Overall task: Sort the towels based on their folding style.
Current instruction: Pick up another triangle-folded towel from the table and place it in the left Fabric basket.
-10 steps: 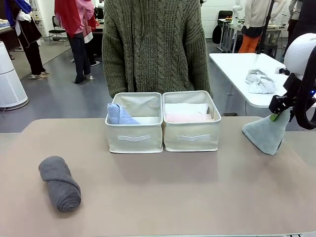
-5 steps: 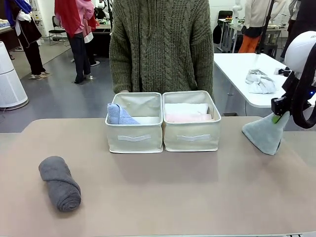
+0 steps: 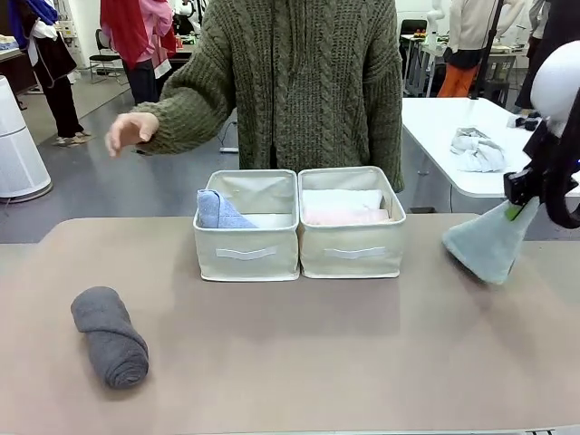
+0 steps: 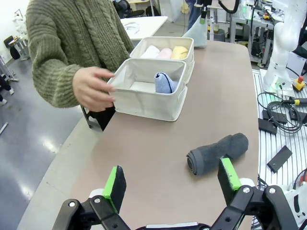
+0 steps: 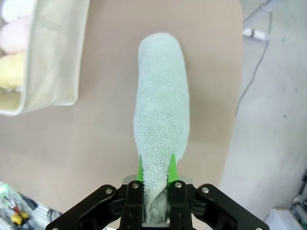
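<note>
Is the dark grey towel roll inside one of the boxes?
No, the dark grey towel roll lies on the table, apart from the left bin and the right bin.

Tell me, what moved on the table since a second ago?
The right end effector, shut on the grey-green cone towel, tipped it and edged it up and rightward, apparently starting a lift. The person's hand swung out toward the robot's left. The dark grey roll and both bins stayed put.

Four towel rolls; two cones; two bins.
</note>
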`<control>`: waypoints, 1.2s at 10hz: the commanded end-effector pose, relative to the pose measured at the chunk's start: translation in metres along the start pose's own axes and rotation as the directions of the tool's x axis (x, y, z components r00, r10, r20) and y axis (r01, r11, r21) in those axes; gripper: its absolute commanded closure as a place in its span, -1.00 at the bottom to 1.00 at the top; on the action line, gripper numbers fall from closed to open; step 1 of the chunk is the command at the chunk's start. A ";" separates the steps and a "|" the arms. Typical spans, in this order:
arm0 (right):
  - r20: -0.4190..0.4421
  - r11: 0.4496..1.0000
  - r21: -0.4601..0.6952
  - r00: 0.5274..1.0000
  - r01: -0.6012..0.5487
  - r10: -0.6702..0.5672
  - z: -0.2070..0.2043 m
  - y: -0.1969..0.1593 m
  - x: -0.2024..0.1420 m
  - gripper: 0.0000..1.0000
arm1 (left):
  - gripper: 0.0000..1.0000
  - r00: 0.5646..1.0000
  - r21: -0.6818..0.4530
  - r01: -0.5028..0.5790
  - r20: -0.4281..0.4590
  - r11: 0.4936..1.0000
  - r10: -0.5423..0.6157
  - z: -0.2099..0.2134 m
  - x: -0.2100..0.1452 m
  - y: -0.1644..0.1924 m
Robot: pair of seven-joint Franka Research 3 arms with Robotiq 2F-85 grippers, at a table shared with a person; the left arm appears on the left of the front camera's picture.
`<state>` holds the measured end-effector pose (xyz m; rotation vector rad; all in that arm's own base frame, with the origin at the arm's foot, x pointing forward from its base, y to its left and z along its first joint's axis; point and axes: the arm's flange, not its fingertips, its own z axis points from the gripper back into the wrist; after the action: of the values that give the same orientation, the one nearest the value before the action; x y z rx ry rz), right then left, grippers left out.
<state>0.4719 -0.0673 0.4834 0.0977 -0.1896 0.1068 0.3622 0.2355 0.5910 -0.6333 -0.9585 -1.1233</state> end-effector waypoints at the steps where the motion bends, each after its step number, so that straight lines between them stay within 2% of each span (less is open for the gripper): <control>1: -0.007 0.998 -0.053 1.000 -0.024 0.023 0.087 0.022 -0.040 0.90 | -1.00 1.000 -0.008 0.013 -0.004 1.000 -0.013 0.001 -0.001 -0.002; 3: 0.027 0.996 -0.059 0.998 -0.061 0.063 0.159 0.033 -0.081 0.90 | -1.00 1.000 -0.008 0.013 -0.004 1.000 -0.013 0.001 -0.001 -0.002; 5: 0.034 0.991 -0.051 0.991 -0.125 0.127 0.206 0.049 -0.122 0.90 | -1.00 1.000 -0.008 0.013 -0.004 1.000 -0.013 0.001 -0.001 -0.002; 7: 0.067 0.989 -0.052 0.987 -0.142 0.145 0.221 0.048 -0.147 0.90 | -1.00 1.000 -0.008 0.013 -0.004 1.000 -0.013 0.001 -0.001 -0.002; 8: 0.053 0.993 -0.043 0.993 -0.107 0.109 0.222 0.053 -0.139 0.90 | -1.00 1.000 -0.008 0.013 -0.004 1.000 -0.013 0.001 -0.001 -0.002; 12: 0.053 0.993 -0.043 0.993 -0.107 0.109 0.222 0.053 -0.139 0.90 | -1.00 1.000 -0.008 0.013 -0.004 1.000 -0.013 0.001 -0.001 -0.002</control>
<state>0.2880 -0.0517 0.6761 0.0583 -0.2371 0.2172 0.3624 0.2355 0.5906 -0.6345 -0.9573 -1.1230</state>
